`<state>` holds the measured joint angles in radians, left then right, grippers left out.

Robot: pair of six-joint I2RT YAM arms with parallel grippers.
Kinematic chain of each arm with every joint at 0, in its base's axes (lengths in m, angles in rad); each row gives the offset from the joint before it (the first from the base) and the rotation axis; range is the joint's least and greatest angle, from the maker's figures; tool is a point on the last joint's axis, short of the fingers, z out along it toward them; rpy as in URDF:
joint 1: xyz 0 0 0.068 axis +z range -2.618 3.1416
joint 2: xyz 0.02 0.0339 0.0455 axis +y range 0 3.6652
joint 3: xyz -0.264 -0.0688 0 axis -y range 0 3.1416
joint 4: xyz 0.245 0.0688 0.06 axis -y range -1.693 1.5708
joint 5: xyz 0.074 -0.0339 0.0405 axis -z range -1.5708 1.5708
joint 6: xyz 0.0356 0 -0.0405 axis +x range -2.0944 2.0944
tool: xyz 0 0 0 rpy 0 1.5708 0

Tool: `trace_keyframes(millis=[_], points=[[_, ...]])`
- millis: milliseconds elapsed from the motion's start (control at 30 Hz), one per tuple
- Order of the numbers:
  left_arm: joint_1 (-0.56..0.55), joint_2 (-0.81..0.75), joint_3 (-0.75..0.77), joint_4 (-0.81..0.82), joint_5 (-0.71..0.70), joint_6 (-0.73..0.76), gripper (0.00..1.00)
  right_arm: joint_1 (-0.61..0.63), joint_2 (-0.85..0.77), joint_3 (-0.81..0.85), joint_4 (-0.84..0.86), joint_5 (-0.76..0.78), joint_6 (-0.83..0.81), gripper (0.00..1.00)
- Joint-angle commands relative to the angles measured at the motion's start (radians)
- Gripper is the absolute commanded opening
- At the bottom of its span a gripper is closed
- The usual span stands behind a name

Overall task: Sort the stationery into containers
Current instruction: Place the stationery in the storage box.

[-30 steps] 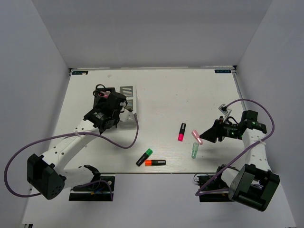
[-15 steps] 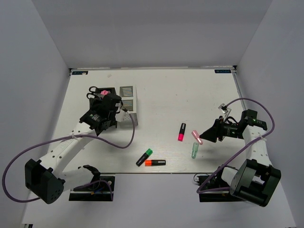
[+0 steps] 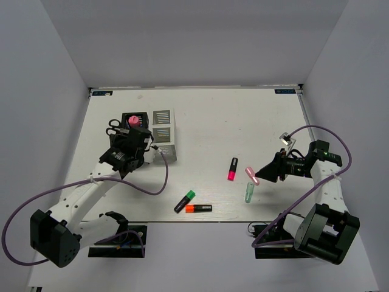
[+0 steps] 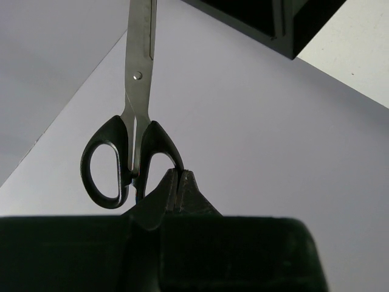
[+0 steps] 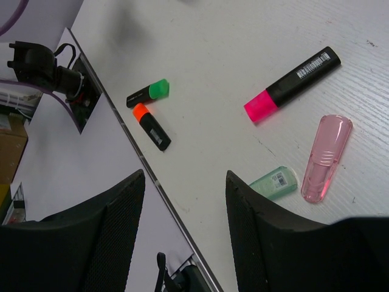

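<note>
Left wrist view shows the left tool [image 4: 180,177] clenched. Its tips meet on the rim of one handle loop of the scissors [image 4: 135,137] and appear to pinch it. The blades run out of the top of the frame, left of the black container [image 4: 267,24] in the upper right corner. In the top external view the scissors' handles show just left of that container, in the upper left part of the worktop [image 3: 243,115]. The pink round item [image 3: 132,120] sits at the container's top, and the white container [image 3: 163,131] is joined on its right.

The step in hand looks like seating the scissors in the black container. A pinch on a loop rim is a thin hold, so the scissors may swing, and slow travel would suit. The blade tips should come over the open top, clear of the wall and the pink item. They should then sink well inside before the tool lets go. A sideways push could shift or tip the joined holders.

The right tool [image 5: 185,207] is released, its fingers spread. It hovers over the translucent pink piece [image 5: 326,159] and the green piece [image 5: 273,182] at the lower right of its own view.
</note>
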<state>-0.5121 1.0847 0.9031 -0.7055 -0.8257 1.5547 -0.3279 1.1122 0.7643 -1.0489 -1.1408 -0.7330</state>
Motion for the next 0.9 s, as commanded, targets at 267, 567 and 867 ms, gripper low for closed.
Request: trace_keyframes(millis=[267,567,867], points=[[0.014,0.006,-0.024,0.018,-0.006,-0.013,0.01,-0.011,0.005,0.049,-0.048,-0.048,-0.048,0.60],[0.017,0.067,-0.052,0.043,-0.004,-0.004,0.02,-0.020,0.009,0.058,-0.083,-0.062,-0.080,0.60],[0.021,0.116,-0.044,0.055,-0.001,-0.028,0.29,-0.030,0.029,0.078,-0.146,-0.082,-0.137,0.60]])
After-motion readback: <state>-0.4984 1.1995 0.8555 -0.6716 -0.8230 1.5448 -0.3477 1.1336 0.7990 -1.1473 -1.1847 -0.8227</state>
